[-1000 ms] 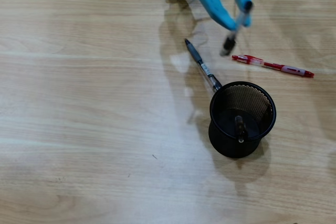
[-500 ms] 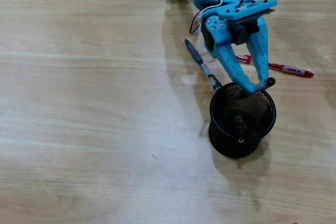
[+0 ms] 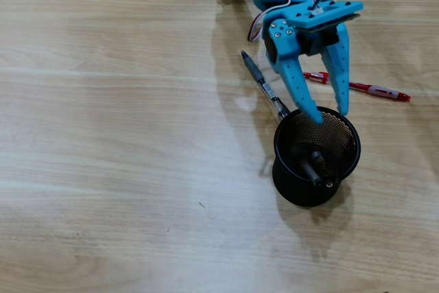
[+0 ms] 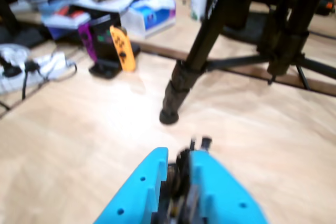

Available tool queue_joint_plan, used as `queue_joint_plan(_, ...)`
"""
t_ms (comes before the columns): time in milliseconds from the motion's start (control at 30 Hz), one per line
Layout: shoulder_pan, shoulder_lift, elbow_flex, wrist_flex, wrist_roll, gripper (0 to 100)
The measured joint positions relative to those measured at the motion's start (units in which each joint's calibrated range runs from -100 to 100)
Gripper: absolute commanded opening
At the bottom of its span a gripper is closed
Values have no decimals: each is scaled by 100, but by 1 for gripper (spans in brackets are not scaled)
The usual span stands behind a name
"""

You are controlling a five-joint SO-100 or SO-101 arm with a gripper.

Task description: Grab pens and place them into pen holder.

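Hovering over the far rim of the holder (image 3: 316,157), the gripper (image 3: 330,112) now has its jaws spread and nothing between them. Half a second ago a dark pen was pinched at its tips right above the rim; that pen has gone from the jaws, and the holder now shows two dark pens (image 3: 315,165) leaning together inside where only one stood before. So the drop seems to have landed, and this pen counts as placed.

Two pens are left on the tabletop (image 3: 110,135). The grey pen (image 3: 263,85) lies slantwise with its lower end touching or just beside the holder's rim, unmoved over the last second. The red pen (image 3: 357,86) lies near the holder's upper right in the overhead view, partly crossed by the gripper's finger, also where it was.

In the wrist view the blue jaws (image 4: 178,192) are blurred and tell little, though no pen can be made out there. By my reckoning the task is about half done, and the arm must lift clear before reaching for either pen.
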Motion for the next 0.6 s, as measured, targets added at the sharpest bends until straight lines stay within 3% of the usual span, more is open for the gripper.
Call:
queue_joint_plan(300, 95, -1699, -44, 3738, 676, 2)
queue_joint_plan(333, 95, -2090, -62, 4653, 702, 2)
queue_joint_plan(600, 295, -2702, -133, 6828, 707, 2)
